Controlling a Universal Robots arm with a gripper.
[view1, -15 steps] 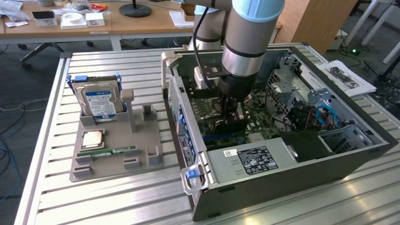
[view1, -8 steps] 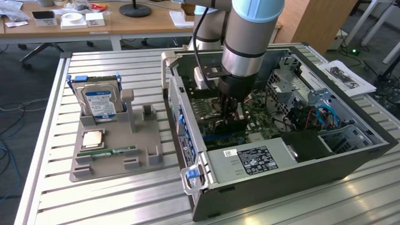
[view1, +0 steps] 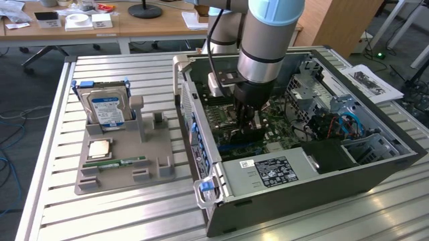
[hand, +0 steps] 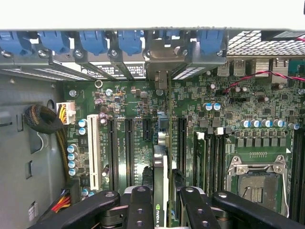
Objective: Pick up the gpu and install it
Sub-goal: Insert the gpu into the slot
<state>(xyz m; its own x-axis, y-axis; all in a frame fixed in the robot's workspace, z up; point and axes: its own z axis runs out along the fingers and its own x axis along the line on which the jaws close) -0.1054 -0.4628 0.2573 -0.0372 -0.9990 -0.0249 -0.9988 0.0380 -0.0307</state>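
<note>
Inside the open computer case [view1: 375,165], the fingers [hand: 143,210] grip the gpu [hand: 161,183] edge-on over the motherboard [hand: 228,124].

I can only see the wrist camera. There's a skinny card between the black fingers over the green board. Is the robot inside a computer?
Observer: Yes. The gripper reaches down into an open computer case lying on its side on a slatted metal table.
Operator: Is anything else on that table?
Observer: A grey parts holder sits to the exterior view's left of the case.
Operator: What's in it?
Observer: A hard drive with a blue-and-white label stands upright in it, and a green memory stick lies flat nearer the front. The gpu is edge-on between the fingers.
</note>
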